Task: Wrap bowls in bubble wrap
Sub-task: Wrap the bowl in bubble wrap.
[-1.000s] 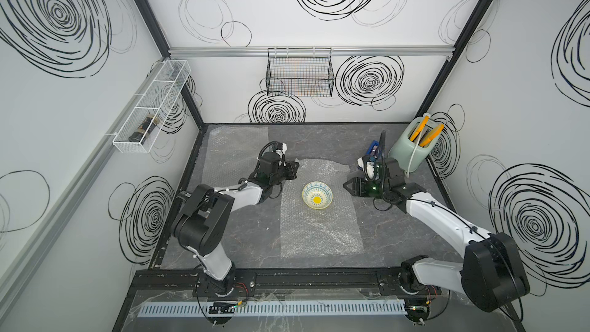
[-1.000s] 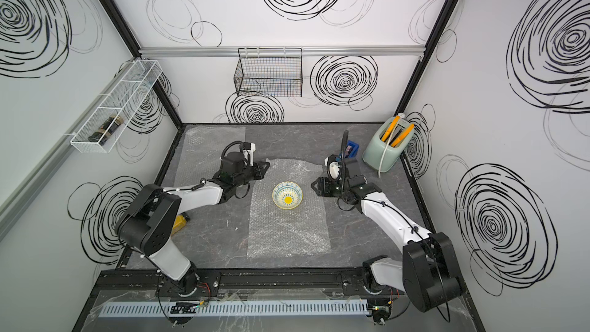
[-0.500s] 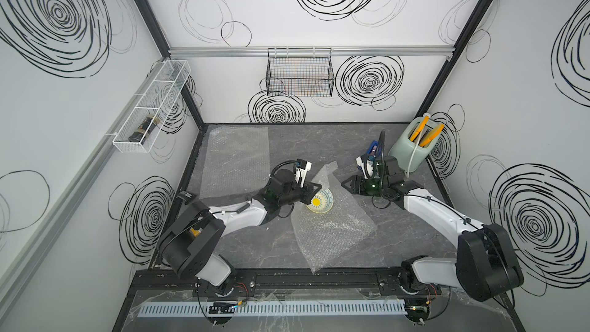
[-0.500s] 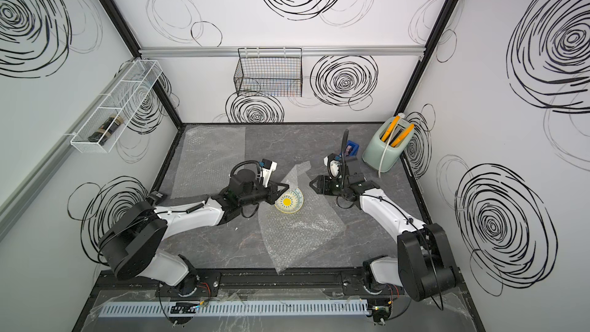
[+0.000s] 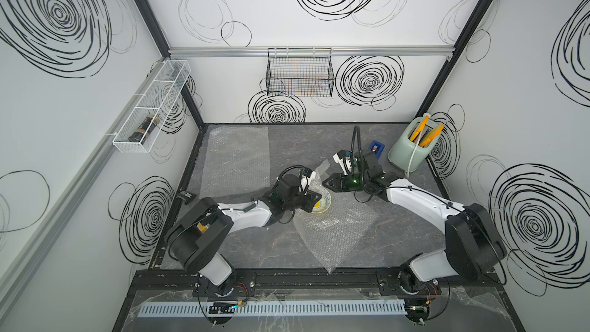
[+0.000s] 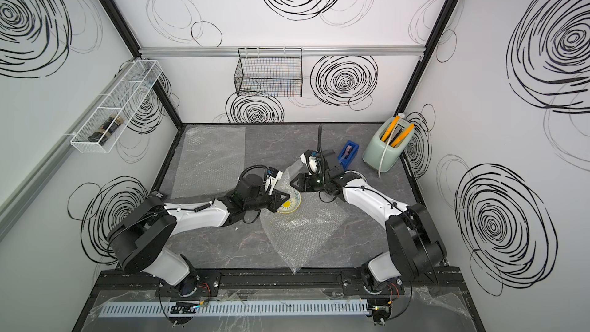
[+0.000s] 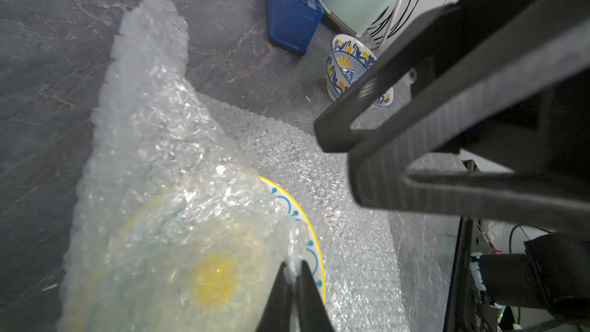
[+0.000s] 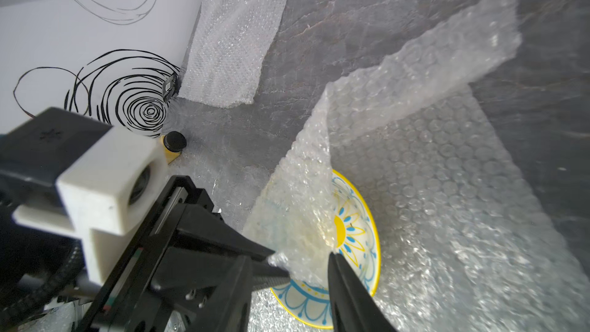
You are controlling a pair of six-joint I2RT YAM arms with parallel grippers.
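**Yellow bowl** (image 5: pixel 323 204): upright at mid-table (image 5: pixel 303 142), resting on the wrap (image 5: pixel 335 234).
**Wrap:** one crumpled sheet. A corner is lifted and draped over part of the bowl, and the rest lies flat toward the front rail.
**Left claw** (image 7: pixel 293 274): clenched on that lifted corner, above the bowl.
**Right claw** (image 5: pixel 326 183): jaws apart, grasping nothing, just beside the bowl's far rim.
**Spare sheet** (image 5: pixel 238 161): flat, at the table's far-left corner.
**Blue bowl** (image 7: pixel 346 62): on bare table near the tape dispenser (image 7: pixel 292 17).

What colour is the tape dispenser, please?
The tape dispenser is blue, clearest in the left wrist view.
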